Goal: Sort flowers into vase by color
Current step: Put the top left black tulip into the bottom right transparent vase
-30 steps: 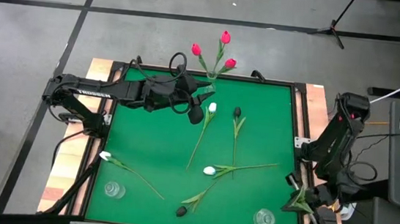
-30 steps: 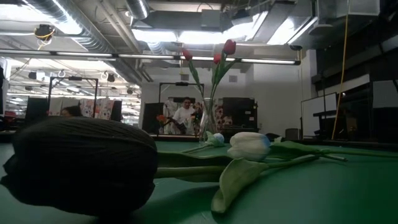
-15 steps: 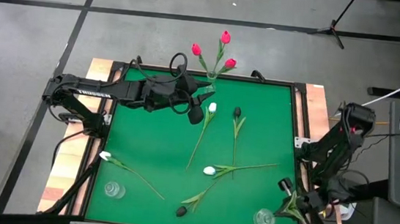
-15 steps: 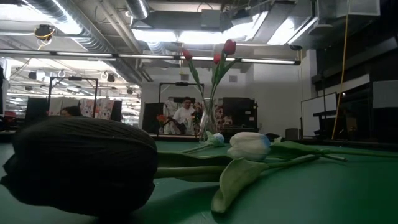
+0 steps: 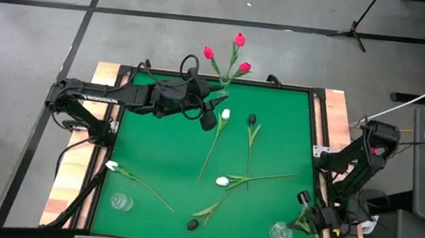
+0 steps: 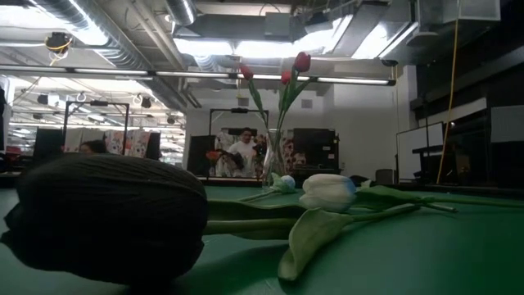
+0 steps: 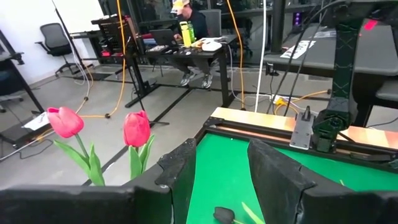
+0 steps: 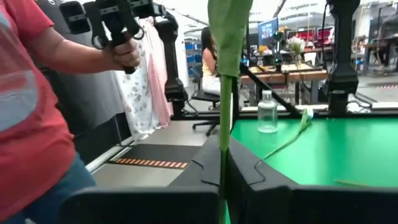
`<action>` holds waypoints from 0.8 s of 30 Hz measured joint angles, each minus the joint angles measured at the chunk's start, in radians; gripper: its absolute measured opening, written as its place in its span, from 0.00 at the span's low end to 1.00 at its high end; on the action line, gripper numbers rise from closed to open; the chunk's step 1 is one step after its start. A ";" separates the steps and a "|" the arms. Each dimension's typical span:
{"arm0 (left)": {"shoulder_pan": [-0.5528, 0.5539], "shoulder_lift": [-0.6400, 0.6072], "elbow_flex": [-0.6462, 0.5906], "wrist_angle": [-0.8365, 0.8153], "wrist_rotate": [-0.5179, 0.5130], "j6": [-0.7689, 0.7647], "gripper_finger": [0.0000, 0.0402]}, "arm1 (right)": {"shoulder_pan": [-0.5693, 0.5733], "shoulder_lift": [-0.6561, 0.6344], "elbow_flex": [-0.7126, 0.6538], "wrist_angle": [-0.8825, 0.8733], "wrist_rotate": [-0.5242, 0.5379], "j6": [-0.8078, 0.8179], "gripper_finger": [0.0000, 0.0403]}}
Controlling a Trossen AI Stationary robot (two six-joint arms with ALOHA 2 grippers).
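Right gripper (image 5: 306,215) sits at the lower right of the high view, by the mat's right edge, fingers pinched together on a green stem (image 8: 224,93) that stands upright between them in its wrist view. What looks like that flower's black head (image 5: 301,196) shows just above the gripper in the high view, and a glass vase (image 5: 280,233) stands just beside it, lower right corner of the mat (image 5: 274,125).

Left gripper (image 5: 216,97) is at top centre of the high view, near the vase with three pink-red tulips (image 5: 239,39) on the mat's far edge. Its fingers (image 7: 273,171) stand apart, nothing between them; two of the red heads show beside them in the wrist view.

Loose flowers on the mat: a white tulip (image 5: 225,114) and a black tulip (image 5: 251,119) upper centre, another white (image 5: 223,181) mid-mat with its stem running right, a third white (image 5: 112,166) at left, a black one (image 5: 193,225) at bottom centre. A second empty vase (image 5: 119,201) stands lower left.

Low view: the black head (image 6: 110,215) fills the left foreground, a white head (image 6: 327,192) behind it, red tulips in the vase farther back.

A person in a red shirt (image 8: 28,124) stands at the left of the right wrist view, holding a handle.
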 joint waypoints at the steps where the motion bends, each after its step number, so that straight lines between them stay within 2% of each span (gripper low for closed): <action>1: 0.000 0.000 0.000 0.000 0.000 0.000 0.36 | 0.006 0.006 0.000 -0.003 0.017 0.010 0.00; 5: 0.000 0.000 0.000 0.000 0.000 -0.002 0.36 | 0.026 0.028 0.000 -0.005 0.092 0.053 0.02; 15: 0.000 0.000 0.000 0.000 0.000 -0.002 0.36 | 0.024 0.068 0.000 -0.027 0.164 0.185 0.09; 24: 0.000 0.000 0.000 -0.002 0.000 0.013 0.36 | 0.024 0.067 0.000 -0.040 0.167 0.206 0.29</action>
